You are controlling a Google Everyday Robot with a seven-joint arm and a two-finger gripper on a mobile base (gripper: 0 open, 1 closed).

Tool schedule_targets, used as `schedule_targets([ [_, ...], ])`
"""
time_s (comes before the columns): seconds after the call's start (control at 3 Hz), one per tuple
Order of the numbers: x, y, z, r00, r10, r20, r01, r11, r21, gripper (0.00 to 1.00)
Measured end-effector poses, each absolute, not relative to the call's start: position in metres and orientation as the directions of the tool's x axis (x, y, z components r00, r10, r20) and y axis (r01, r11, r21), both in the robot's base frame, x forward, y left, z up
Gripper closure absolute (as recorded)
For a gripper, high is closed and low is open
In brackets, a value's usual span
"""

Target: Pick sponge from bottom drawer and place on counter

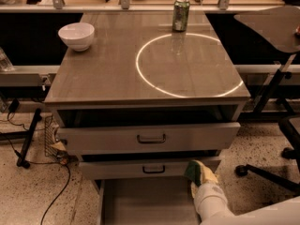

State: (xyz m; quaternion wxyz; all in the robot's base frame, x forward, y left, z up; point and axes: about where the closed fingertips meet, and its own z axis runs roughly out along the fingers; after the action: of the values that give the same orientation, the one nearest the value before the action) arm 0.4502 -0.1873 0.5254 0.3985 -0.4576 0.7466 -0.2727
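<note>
One end effector [200,179], tip hidden, apparently clamped on sponge [193,170] above bottom drawer [140,203].

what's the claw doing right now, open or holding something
claw: closed on the small dark green sponge, held above the flat grey bottom drawer, at the lower right of the view.

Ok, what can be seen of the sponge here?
The sponge is small, dark green, tilted. It sits at the tip of the white arm's pincer, over the open bottom drawer, in front of the right end of the middle drawer.
</note>
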Motion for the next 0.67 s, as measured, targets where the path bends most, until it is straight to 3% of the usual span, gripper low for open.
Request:
schedule_targets([
  [0.67,0.445,-0.229,0.613,-0.14,-0.921,-0.364,-0.475,0.385,-0.792,1.0],
])
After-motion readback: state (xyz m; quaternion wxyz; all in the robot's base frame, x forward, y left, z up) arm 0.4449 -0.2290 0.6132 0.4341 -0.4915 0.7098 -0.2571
